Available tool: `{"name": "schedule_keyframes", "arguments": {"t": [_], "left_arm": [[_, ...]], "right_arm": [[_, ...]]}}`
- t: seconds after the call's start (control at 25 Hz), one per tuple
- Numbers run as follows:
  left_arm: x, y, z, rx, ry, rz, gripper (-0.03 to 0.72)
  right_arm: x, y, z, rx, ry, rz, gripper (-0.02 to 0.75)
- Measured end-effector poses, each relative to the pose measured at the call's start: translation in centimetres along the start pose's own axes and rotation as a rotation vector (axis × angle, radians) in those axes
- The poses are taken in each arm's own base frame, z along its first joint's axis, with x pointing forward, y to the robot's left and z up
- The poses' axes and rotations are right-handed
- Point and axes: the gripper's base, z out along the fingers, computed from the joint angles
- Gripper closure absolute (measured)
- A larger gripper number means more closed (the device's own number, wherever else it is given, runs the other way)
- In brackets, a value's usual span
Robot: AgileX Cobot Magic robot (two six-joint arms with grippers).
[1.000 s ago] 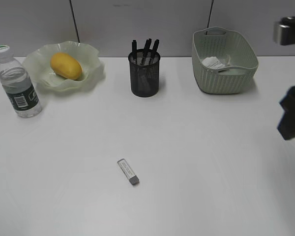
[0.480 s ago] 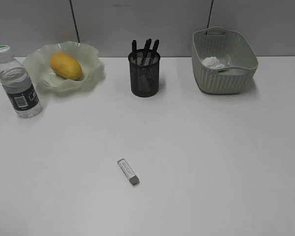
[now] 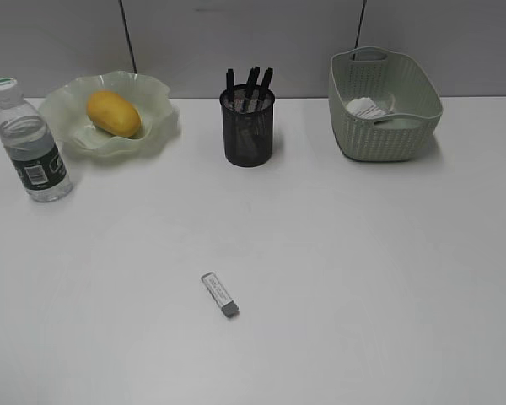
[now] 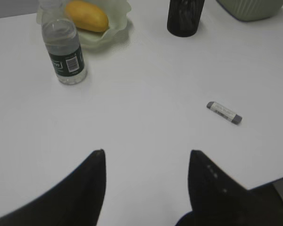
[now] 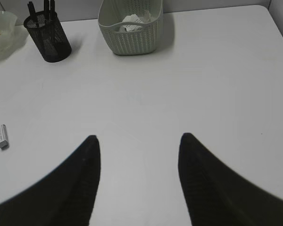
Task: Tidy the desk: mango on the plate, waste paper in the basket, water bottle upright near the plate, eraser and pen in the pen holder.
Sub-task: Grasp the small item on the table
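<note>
With both the left gripper (image 4: 146, 157) and right gripper (image 5: 137, 141) empty, jaws apart, I judged the eraser (image 3: 220, 294), lying nearer the desk's (image 3: 388, 278) front edge, light, stiff, best pinched across its narrow sides.

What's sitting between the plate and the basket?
The pen holder with pens stands between the plate and basket, apart from both, in the exterior view.

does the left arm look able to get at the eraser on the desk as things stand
Probably yes. The eraser lies alone on the bare desk, ahead and to the right of the left gripper, whose jaws stand open and empty. The bottle and the pen holder stand well away, so nothing blocks the path.
</note>
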Motion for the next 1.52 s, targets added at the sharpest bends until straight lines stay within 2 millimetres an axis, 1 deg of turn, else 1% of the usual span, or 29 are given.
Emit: {"name": "schedule_keyframes", "arguments": {"t": [0.08,0.16,0.24,0.36,0.52,0.64,0.68,0.76,0.84,0.92,1.08,1.12,1.24,1.28,1.4,1.52], "left_arm": [[-0.4,-0.1,0.2,0.014,-0.025,-0.014,0.261],[-1.0,-0.1,0.8,0.029,-0.019,-0.033,0.261],[-1.6,-0.2,1.8,0.049,0.013,-0.059,0.261],[-2.9,-0.2,3.7,0.086,0.098,-0.113,0.261],[-4.5,-0.4,7.8,0.156,0.269,-0.222,0.261],[-5.2,-0.5,11.8,0.199,0.418,-0.29,0.261],[-5.2,-0.6,13.2,0.207,0.469,-0.299,0.261],[-5.6,-1.2,15.1,0.23,0.52,-0.289,0.261],[-6.1,-2.2,17.0,0.256,0.553,-0.26,0.261],[-6.5,-3.8,18.8,0.286,0.568,-0.236,0.261],[-6.5,-7.2,22.6,0.304,0.641,-0.262,0.261],[-6.2,-8.1,23.7,0.302,0.677,-0.265,0.261],[-5.6,-10.3,26.1,0.304,0.752,-0.267,0.261],[-5.4,-11.3,27.1,0.306,0.778,-0.25,0.261],[-4.7,-13.3,28.9,0.247,0.853,-0.201,0.261],[-4.3,-14.7,30.4,0.102,0.92,-0.149,0.261]], "right_arm": [[0.1,0.0,0.0,0.001,0.002,0.0,0.309],[0.2,0.0,0.1,0.001,0.004,0.0,0.309],[0.2,0.0,0.1,0.001,0.005,0.0,0.309],[0.2,0.0,0.1,0.001,0.005,0.0,0.309],[0.2,0.0,0.1,0.002,0.005,-0.001,0.309],[0.2,0.0,0.1,0.002,0.005,-0.001,0.311],[0.2,0.0,0.1,0.002,0.004,-0.001,0.312],[0.2,0.0,0.1,0.003,0.004,-0.001,0.314],[0.2,0.0,0.1,0.003,0.004,-0.001,0.315],[0.2,0.0,0.1,0.003,0.004,-0.001,0.317],[0.2,0.0,0.1,0.003,0.004,-0.001,0.319],[0.2,0.0,0.1,0.003,0.004,-0.001,0.32],[0.2,0.0,0.1,0.003,0.004,-0.001,0.319],[0.2,0.0,0.1,0.003,0.004,-0.001,0.319],[0.2,0.0,0.1,0.003,0.004,-0.001,0.32],[0.2,0.0,0.1,0.003,0.004,-0.001,0.32]]}}
